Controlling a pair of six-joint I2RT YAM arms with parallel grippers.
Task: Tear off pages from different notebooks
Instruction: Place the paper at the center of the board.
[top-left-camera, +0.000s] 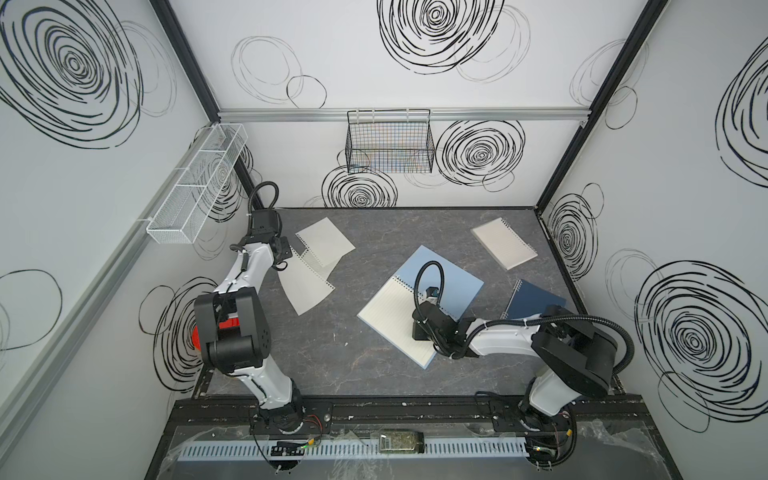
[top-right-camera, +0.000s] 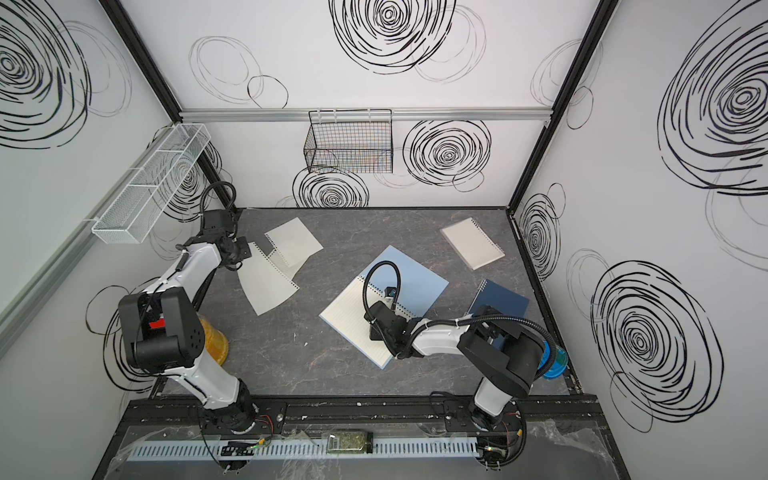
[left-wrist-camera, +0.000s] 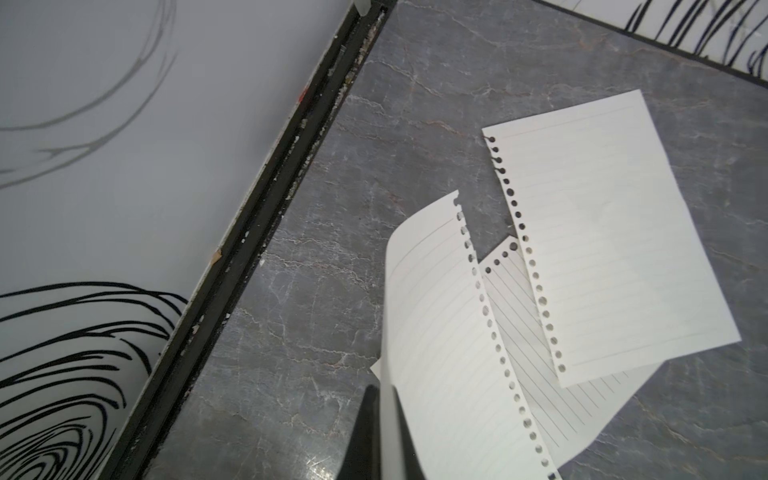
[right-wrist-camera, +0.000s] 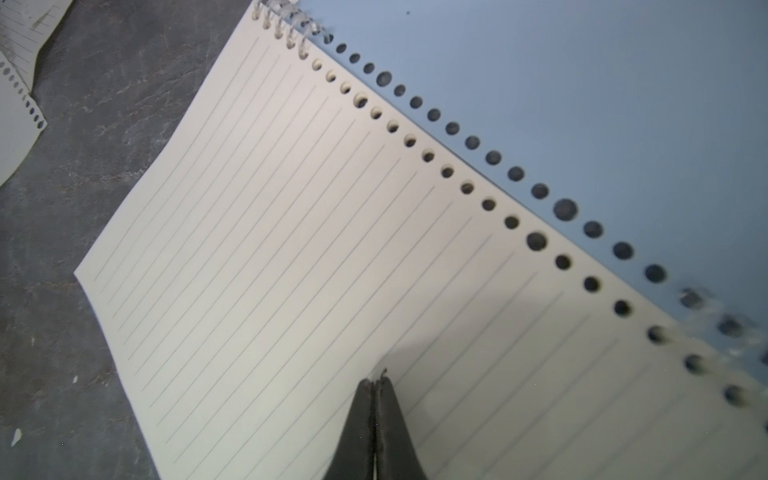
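Left gripper (left-wrist-camera: 380, 390) pinches torn lined page (left-wrist-camera: 440, 332), well left of open light-blue notebook (top-left-camera: 449, 278); right gripper (right-wrist-camera: 376, 380) shut, empty, tips on its top sheet, the nearer arm; wire binding (right-wrist-camera: 286, 29) just beyond.

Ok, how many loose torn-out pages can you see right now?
3, all by the left arm: a held page pinched in the left hand, a flat page farther back, and a covered page partly hidden between them. Others could hide beneath.
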